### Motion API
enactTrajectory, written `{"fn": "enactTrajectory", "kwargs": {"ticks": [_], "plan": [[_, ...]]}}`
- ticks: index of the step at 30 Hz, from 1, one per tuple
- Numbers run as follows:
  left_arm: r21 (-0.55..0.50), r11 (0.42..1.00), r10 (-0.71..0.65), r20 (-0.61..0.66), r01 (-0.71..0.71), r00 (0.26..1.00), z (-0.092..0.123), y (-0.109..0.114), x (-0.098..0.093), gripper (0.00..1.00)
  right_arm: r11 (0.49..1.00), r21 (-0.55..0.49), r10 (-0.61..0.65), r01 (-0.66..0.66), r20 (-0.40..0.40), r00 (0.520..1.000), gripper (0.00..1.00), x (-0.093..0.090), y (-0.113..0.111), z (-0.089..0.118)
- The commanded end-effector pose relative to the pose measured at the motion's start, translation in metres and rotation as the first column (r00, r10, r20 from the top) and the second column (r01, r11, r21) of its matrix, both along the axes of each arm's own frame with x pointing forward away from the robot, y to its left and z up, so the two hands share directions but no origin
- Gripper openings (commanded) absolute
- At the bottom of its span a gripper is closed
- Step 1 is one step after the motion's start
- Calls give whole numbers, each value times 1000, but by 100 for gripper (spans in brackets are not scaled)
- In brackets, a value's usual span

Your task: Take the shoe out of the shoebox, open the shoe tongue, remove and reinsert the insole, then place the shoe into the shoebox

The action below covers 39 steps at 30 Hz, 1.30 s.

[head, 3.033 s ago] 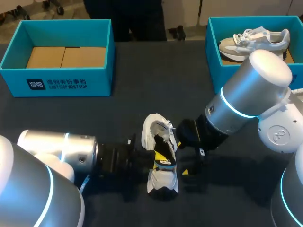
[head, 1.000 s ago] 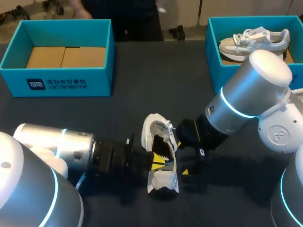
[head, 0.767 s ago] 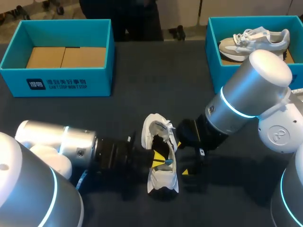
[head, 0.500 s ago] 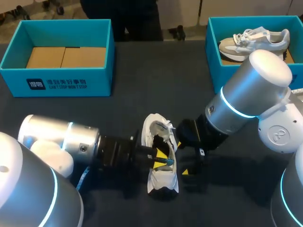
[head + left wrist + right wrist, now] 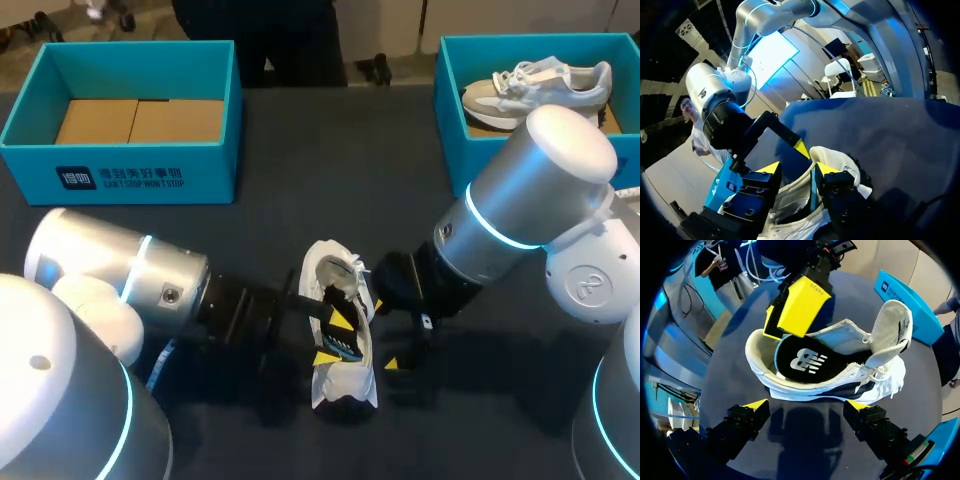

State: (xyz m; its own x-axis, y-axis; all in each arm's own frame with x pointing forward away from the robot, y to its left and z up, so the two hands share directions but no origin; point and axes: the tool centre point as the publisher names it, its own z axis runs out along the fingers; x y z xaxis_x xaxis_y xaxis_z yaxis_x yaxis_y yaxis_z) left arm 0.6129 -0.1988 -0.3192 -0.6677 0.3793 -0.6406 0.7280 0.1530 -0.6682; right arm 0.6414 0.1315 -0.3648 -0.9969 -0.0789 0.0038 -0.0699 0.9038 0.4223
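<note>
Mid-table, white sneaker (image 5: 345, 385) lies toe away from me. Left gripper (image 5: 333, 338) is nearer, narrowly parted around black insole (image 5: 805, 362) heel edge. Right gripper (image 5: 807, 406) gapes wide beside its flank.

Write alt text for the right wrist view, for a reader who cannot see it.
A white shoe sits on the dark table, its tongue pulled up and the black insole showing inside. The left gripper reaches in at the heel with its yellow tips, at the insole's end. The right gripper stands open beside the shoe, not touching it.
</note>
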Motion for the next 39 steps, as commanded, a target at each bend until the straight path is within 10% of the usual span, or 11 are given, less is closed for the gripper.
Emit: {"fn": "enactTrajectory", "kwargs": {"ticks": [1, 8, 28, 39], "plan": [[54, 998, -14, 0, 14, 1000, 6, 1, 2, 43, 1000, 1, 0, 0, 1, 1000, 100, -1, 0, -1], [117, 991, -62, -22, 64, 998, 7, 12, 6, 41, 1000, 2, 2, -2, -3, 1000, 100, 1, -3, 0], [392, 885, -249, -58, 252, 967, 24, 65, 5, 38, 999, -13, 31, -31, 43, 999, 100, 19, -109, 60], [540, 764, -356, -103, 353, 929, 54, 87, 19, 35, 999, -29, 40, -40, 21, 999, 100, 21, -114, 61]]}}
